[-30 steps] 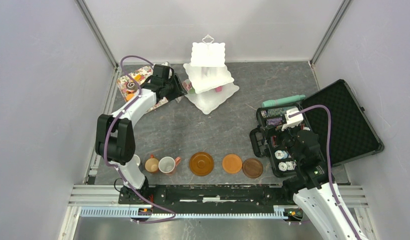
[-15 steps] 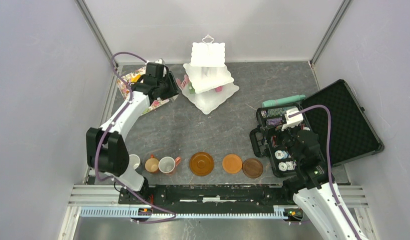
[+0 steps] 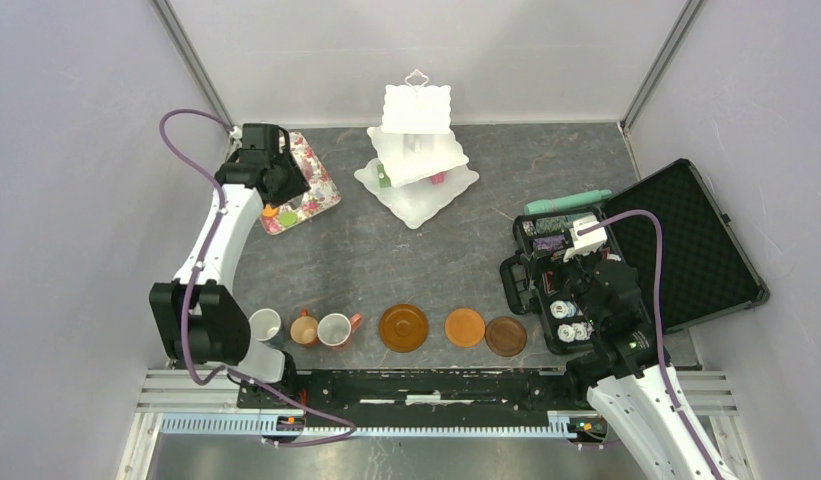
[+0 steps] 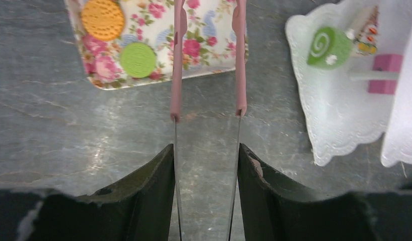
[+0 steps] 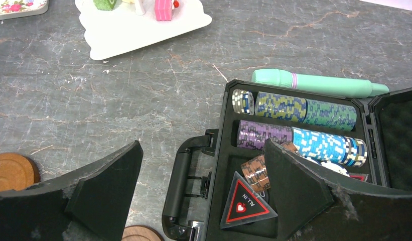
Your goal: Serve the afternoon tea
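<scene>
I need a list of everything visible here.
white three-tier scalloped stand: one, far centre
small toy cakes: at least five; green, cream, pink on stand; orange, green on tray
floral rectangular tray: one, far left
small mugs: three, white and orange, near left
round saucers: three, brown-orange, near centre
black poker-chip case: one, open, right
mint-green tube: one, behind case
pink-tipped metal tongs: one, in left claw
left claw: part open, holding tongs
right claw: open, above case
</scene>
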Robot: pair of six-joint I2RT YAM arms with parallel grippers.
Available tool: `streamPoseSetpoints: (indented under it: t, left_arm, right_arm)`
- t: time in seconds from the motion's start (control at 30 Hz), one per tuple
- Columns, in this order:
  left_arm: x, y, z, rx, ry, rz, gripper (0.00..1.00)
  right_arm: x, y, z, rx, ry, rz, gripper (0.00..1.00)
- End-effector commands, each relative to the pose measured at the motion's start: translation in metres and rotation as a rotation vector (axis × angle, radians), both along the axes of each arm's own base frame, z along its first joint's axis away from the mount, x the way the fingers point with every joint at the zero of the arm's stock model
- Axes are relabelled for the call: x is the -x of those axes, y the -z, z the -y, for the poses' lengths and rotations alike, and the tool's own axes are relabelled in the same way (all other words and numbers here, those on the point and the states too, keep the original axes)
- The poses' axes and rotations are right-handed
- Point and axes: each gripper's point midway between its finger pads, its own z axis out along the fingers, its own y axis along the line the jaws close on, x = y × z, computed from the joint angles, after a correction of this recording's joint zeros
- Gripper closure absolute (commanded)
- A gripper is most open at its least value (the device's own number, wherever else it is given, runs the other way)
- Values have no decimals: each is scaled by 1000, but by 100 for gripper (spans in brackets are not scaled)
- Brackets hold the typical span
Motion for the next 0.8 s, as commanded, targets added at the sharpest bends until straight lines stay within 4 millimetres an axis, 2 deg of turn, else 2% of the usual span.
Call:
streamPoseSetpoints:
  t: [0.0, 0.1, 0.27, 0.43, 0.57, 0.77]
  left_arm:
    - [-10, -6, -38, -128, -52, -34, 48]
    - [-17, -4, -62, -138, -103, -29, 48]
    - [-35, -7, -79, -102, -134, 10, 46]
    - [-42, 7, -95, -65, -141, -11, 45]
    - [-53, 16, -97, 38, -114, 16, 45]
    - [-55, 38, -98, 107, -118, -6, 46]
  right_arm:
    - [-2, -10, -4, -26, -11, 42, 2]
    - [-1, -9, -5, -25, -16, 39, 2]
    - [-1, -6, -6, -24, -21, 31, 2]
    - [-2, -5, -7, -20, -25, 24, 2]
    - [-2, -3, -8, -17, -27, 18, 2]
    - [-2, -2, -8, -15, -29, 14, 2]
